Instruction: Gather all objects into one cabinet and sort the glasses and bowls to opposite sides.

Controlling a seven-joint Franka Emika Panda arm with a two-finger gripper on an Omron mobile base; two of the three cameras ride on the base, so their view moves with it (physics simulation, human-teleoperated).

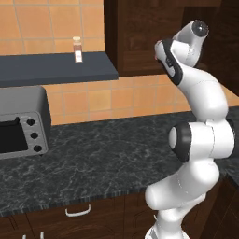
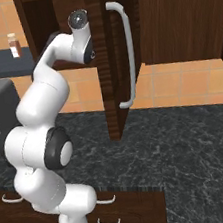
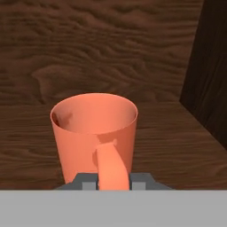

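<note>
A coral-orange mug (image 3: 91, 133) stands upright on the wooden floor of the dark brown cabinet (image 3: 106, 53), its loop handle turned toward the hand. My gripper (image 3: 113, 182) is shut on that handle, one grey fingertip on each side of it. The mug looks empty. In the base views the white arm reaches up into the cabinet (image 1: 140, 37), and the hand is hidden inside. The cabinet door (image 2: 109, 73) stands open edge-on, with its long pale bar handle (image 2: 130, 50) facing right.
A cabinet side wall (image 3: 210, 75) rises close to the right of the mug. A spice jar (image 1: 78, 50) stands on the dark shelf (image 1: 56, 67). A toaster oven (image 1: 21, 126) sits at the left of the black marble counter (image 1: 102, 158), with drawers (image 1: 78, 211) below.
</note>
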